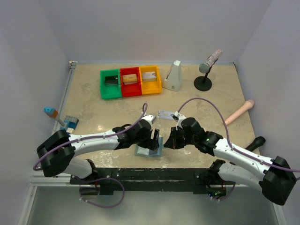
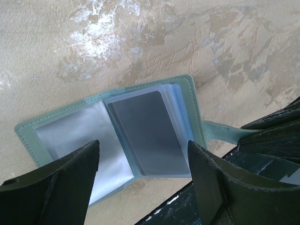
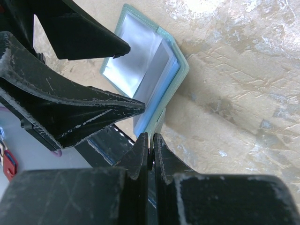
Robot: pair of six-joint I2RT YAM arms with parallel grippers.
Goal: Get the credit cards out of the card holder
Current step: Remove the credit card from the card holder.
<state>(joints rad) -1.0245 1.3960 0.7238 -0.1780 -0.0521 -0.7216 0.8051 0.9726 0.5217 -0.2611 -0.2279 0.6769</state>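
Note:
The card holder (image 1: 148,151) lies open on the table near the front edge, grey-green with pale blue pockets. In the left wrist view the card holder (image 2: 42,133) shows a dark grey card (image 2: 145,133) in its right-hand pocket. My left gripper (image 2: 143,146) is open just above that card, one finger on each side. My right gripper (image 3: 151,140) is shut on the holder's snap tab (image 3: 160,119); it sits right of the holder in the top view (image 1: 171,140). A silver-grey card (image 1: 167,114) lies on the table behind the grippers.
Green (image 1: 110,84), red (image 1: 130,82) and yellow (image 1: 150,80) bins stand at the back, each with something small inside. A white wedge-shaped object (image 1: 173,76) and a microphone on a stand (image 1: 205,75) are back right. A pink rod (image 1: 239,112) lies right; blue toy bricks (image 1: 68,123) lie left.

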